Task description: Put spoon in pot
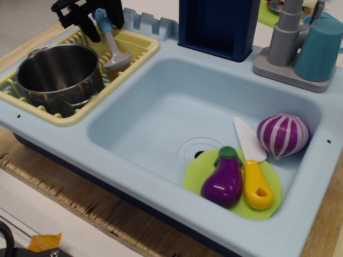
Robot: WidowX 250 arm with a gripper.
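Note:
The spoon (113,47) has a grey bowl and shaft and a light blue handle end. It stands tilted in the yellow dish rack (134,45) at the back left, bowl down. My black gripper (103,21) has come down from the top left, with a finger on each side of the blue handle end, closed on it. The shiny steel pot (56,75) stands upright in the same rack, just left of and in front of the spoon. The pot looks empty.
The light blue sink basin (161,123) holds a green plate (195,174) with a purple eggplant (223,179) and a yellow-handled white knife (254,168), beside a purple onion (283,134). A grey tap (284,37) and teal cup (320,48) stand back right. A dark blue box (217,24) stands behind the sink.

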